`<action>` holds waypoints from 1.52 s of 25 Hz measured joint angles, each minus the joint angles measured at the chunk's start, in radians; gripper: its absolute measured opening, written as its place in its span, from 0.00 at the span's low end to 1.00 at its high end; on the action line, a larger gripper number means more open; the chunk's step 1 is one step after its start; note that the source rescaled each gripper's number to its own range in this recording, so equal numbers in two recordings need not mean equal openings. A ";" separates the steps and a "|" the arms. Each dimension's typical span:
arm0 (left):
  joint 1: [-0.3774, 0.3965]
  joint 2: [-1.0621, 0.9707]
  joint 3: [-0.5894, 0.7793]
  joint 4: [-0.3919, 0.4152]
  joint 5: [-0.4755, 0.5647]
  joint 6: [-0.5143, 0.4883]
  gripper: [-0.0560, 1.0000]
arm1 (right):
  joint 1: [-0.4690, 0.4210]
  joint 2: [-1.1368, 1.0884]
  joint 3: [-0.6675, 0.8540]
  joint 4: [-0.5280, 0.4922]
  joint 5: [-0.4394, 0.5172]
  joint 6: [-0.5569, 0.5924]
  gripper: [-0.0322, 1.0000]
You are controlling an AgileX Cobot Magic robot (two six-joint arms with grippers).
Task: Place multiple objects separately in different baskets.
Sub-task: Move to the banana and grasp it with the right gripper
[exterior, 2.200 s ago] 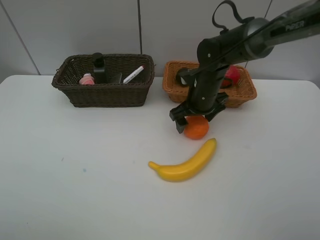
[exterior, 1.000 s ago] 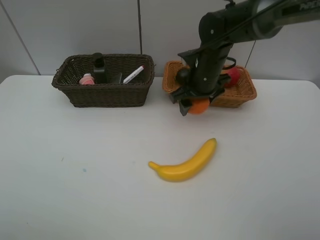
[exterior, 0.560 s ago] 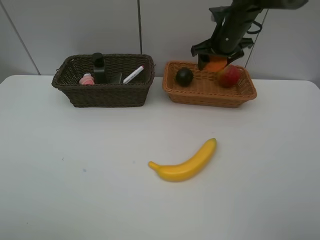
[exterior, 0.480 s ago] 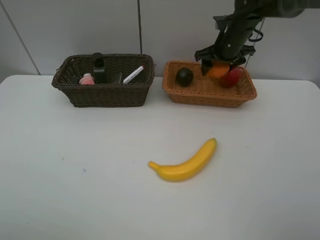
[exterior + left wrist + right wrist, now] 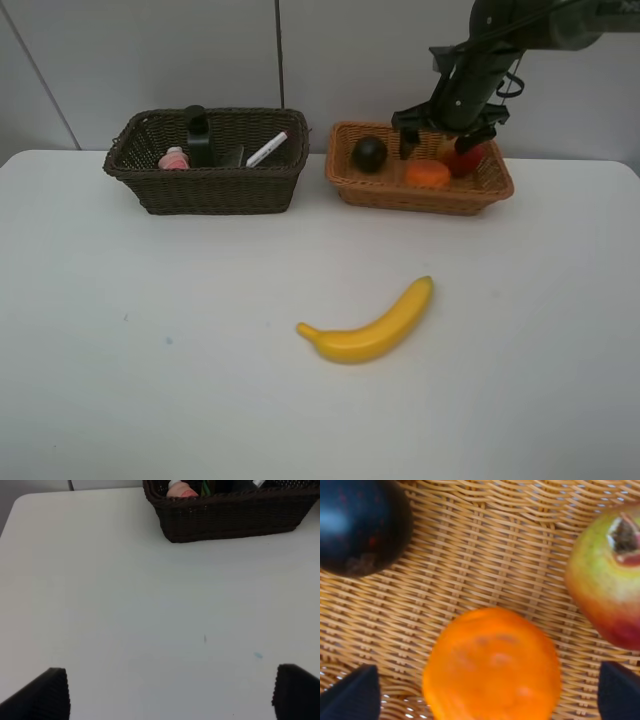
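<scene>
My right gripper [image 5: 436,140] is open just above the orange-tan basket [image 5: 400,195]. The orange [image 5: 428,173] lies in that basket below the spread fingers, free of them; in the right wrist view the gripper [image 5: 485,692] straddles the orange [image 5: 492,665]. The dark mangosteen [image 5: 369,153] and red apple [image 5: 465,157] lie on either side of it. The yellow banana [image 5: 372,323] lies on the table. The dark brown basket [image 5: 205,192] holds the pink bottle [image 5: 175,158], black pump bottle [image 5: 198,135] and white marker [image 5: 267,149]. My left gripper [image 5: 170,695] is open and empty above bare table.
The white table [image 5: 150,350] runs to a grey panelled wall behind the baskets. The two baskets stand side by side at the back with a narrow gap between them. The left wrist view shows the dark basket [image 5: 230,517] far ahead.
My right gripper carried the orange up from the table beside the banana to over the orange-tan basket, lowered it and opened. The orange now rests in the basket. The banana has not moved.
</scene>
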 joint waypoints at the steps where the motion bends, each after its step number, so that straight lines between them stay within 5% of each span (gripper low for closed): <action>1: 0.000 0.000 0.000 0.000 0.000 0.000 1.00 | 0.000 0.000 0.000 0.000 0.002 0.000 0.98; 6: 0.000 0.000 0.000 0.000 0.000 0.000 1.00 | 0.000 -0.016 0.000 0.000 0.065 0.000 1.00; 12: 0.000 0.000 0.000 0.000 0.000 0.000 1.00 | 0.000 -0.127 -0.005 0.053 0.287 0.001 1.00; 15: 0.000 0.000 0.000 0.000 0.000 0.000 1.00 | 0.001 -0.172 0.022 0.104 0.316 0.013 1.00; 26: 0.000 0.000 0.000 0.000 0.000 0.000 1.00 | 0.193 -0.432 0.576 0.150 0.327 0.191 1.00; 32: 0.000 0.000 0.000 0.000 0.000 0.000 1.00 | 0.364 -0.481 0.774 0.181 0.158 0.405 1.00; 38: 0.000 0.000 0.000 0.000 0.000 0.000 1.00 | 0.398 -0.481 0.837 0.295 -0.027 0.523 1.00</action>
